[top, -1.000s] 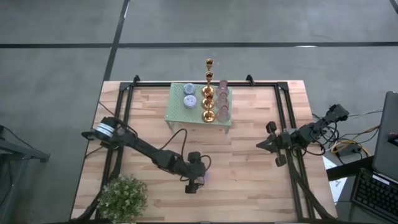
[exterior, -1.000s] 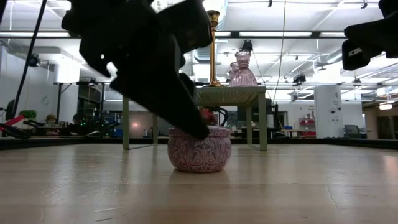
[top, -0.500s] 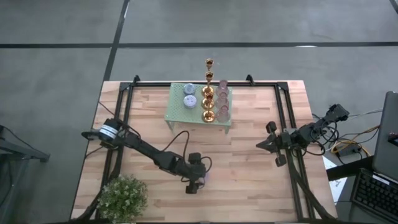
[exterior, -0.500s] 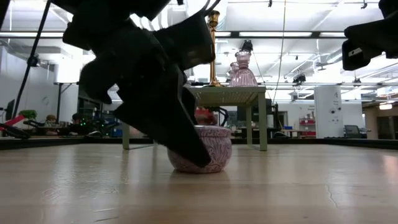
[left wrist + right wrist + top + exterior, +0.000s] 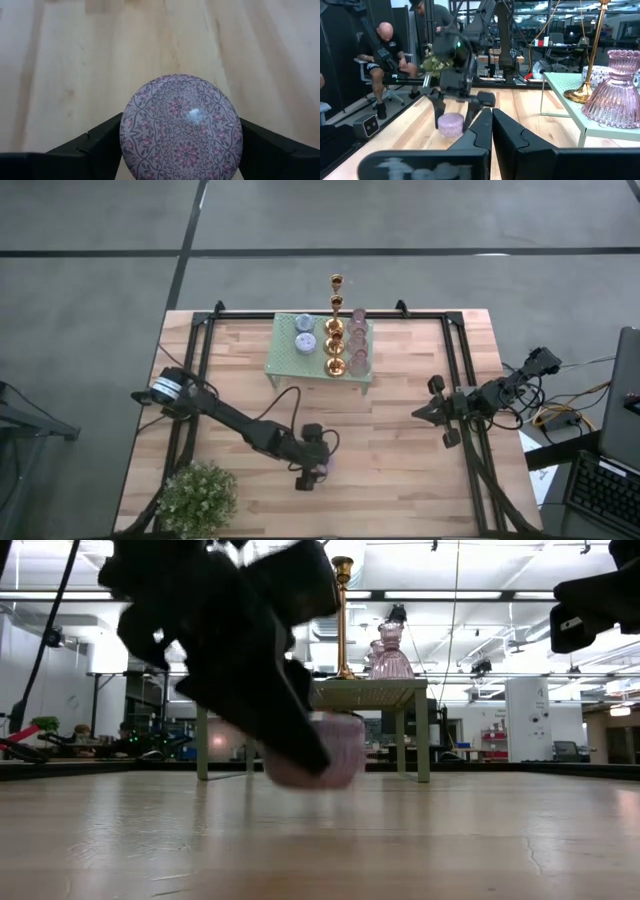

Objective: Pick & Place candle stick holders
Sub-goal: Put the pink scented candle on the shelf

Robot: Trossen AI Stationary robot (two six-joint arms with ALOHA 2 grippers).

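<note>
The left gripper [image 5: 312, 473] clasps a small pink patterned cup [image 5: 181, 127] between its fingers, seemingly just clear of the table's near middle. The mint-green rack [image 5: 288, 355] lies well away toward the far edge. The right gripper [image 5: 425, 412], fingers together, waits at the right side.
</note>
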